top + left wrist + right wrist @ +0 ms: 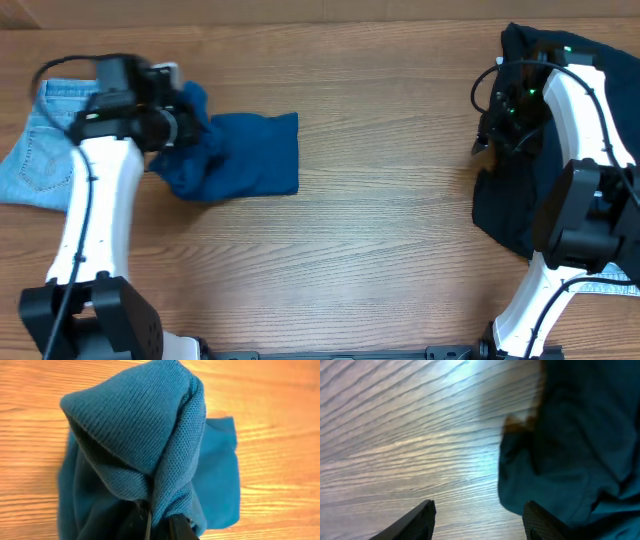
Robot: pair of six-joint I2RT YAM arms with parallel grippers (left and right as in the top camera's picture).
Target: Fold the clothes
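- The mid-blue top lies left of centre on the desk. Its long axis runs left to right and its flat, squared end points right.
- Its left end is bunched up and lifted, pinched in the closed left end effector, whose fingertips are mostly buried in fabric.
- The right end effector hangs open and empty at the edge of the navy garment, which the right arm partly covers.
- The jeans lie far left, partly hidden under the left arm.

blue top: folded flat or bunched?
Bunched: the blue top is gathered into a ridge pinched in the left gripper; only its right part lies flat.
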